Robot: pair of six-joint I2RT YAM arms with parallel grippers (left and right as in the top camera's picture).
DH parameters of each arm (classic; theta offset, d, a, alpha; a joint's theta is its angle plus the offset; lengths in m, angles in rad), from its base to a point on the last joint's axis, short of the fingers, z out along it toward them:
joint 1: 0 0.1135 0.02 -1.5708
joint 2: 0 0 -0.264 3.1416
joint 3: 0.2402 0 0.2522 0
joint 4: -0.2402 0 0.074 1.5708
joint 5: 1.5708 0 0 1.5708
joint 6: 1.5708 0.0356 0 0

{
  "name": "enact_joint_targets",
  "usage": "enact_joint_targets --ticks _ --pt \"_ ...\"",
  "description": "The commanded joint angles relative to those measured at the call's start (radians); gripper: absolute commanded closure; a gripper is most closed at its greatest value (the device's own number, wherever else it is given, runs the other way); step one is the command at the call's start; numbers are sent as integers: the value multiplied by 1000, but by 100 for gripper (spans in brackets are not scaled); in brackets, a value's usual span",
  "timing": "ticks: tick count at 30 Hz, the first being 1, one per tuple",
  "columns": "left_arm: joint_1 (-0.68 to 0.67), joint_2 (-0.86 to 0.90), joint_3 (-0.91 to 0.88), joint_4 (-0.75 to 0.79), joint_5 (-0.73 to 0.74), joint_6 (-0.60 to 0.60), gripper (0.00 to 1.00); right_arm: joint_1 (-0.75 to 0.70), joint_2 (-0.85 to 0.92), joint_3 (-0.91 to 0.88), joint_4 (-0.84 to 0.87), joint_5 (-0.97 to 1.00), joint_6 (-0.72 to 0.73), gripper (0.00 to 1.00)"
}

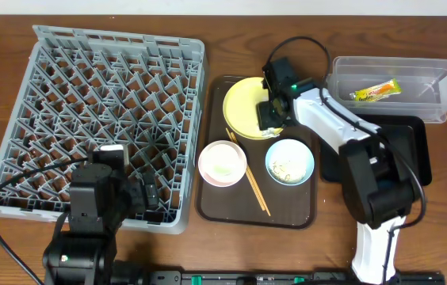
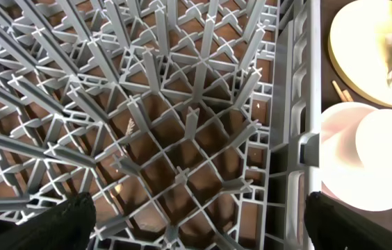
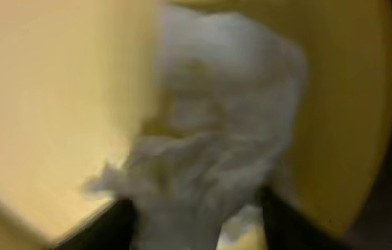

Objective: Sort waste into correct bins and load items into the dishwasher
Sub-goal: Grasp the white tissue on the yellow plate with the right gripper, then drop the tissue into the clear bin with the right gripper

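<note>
- The crumpled paper (image 3: 217, 139) is lying on the yellow plate (image 1: 238, 107), straight ahead between the spread fingers of the right gripper (image 1: 272, 117); blur is hiding whether they are pinching it.
- The clear tub (image 1: 445, 91), holding a wrapper (image 1: 376, 92), is sitting off to that gripper's right.
- The left gripper (image 2: 203, 226) is hanging released over the rack (image 1: 89, 87), well apart from the paper.
</note>
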Motion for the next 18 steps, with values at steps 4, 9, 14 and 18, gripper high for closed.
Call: enact_joint_targets --ticks 4,9,14,18 --pt "-3 1 20 -2 -9 -8 4 2 -45 2 9 9 27 90" --pt "-3 1 20 -2 -9 -8 4 -39 -200 2 8 81 27 96" --pt "-3 1 20 -2 -9 -8 4 -133 -362 2 4 209 92 90" --pt "-3 1 20 -2 -9 -8 4 -249 -412 2 3 240 156 89"
